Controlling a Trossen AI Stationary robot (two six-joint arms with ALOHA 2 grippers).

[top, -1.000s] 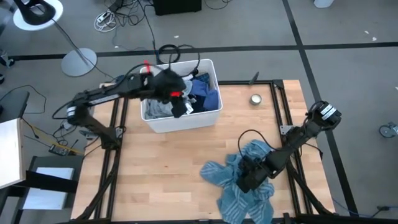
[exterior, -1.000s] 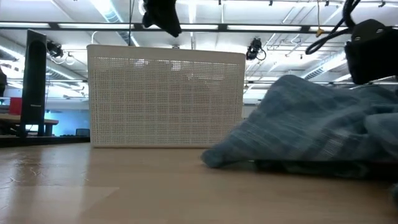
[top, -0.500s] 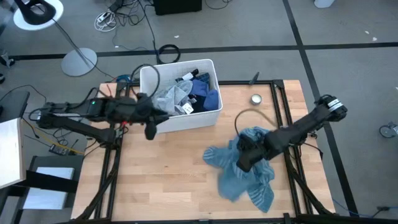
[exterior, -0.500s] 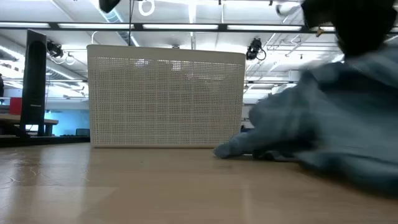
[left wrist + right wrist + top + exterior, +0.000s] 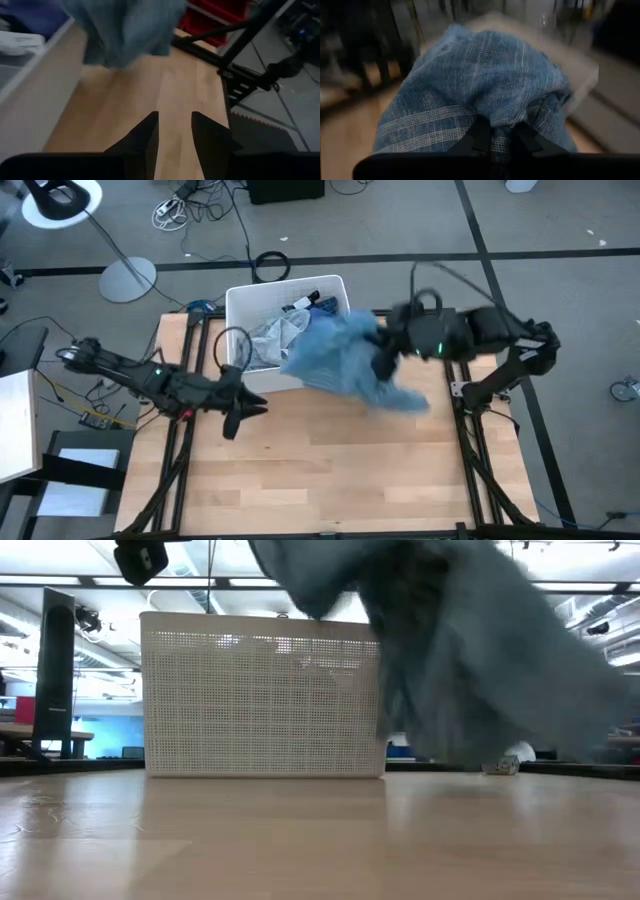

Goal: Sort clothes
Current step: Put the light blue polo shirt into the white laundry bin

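My right gripper (image 5: pixel 381 361) is shut on the blue plaid shirt (image 5: pixel 335 360), raised above the table at the right end of the white bin (image 5: pixel 285 283). The shirt also shows in the low view (image 5: pixel 450 640) and the right wrist view (image 5: pixel 480 80). The bin holds a grey piece (image 5: pixel 268 340) and a navy piece (image 5: pixel 320 304). My left gripper (image 5: pixel 246 403) is open and empty over the bare wood in front of the bin's left part; its own view (image 5: pixel 175 125) shows a gap between the fingers. My right gripper pinches a bunched fold of the shirt (image 5: pixel 501 131) between its two fingers; several layers are gathered there. The shirt is lifted clear of the table. It hangs and billows below and beyond the fingers, toward the bin.
The bin (image 5: pixel 265 700) stands at the table's far middle, its side wall near my left gripper (image 5: pixel 25 80). A small round thing (image 5: pixel 503 765) lies on the table at the far right. Bare wood (image 5: pixel 330 470) takes up the near half. Dark frame rails run along both side edges.
My right gripper has risen from the table's near right and swung toward the far edge and the bin. It carries the blue shirt, which was heaped on the table and is now lifted clear. My left gripper has left the bin, moving left and toward the near edge.
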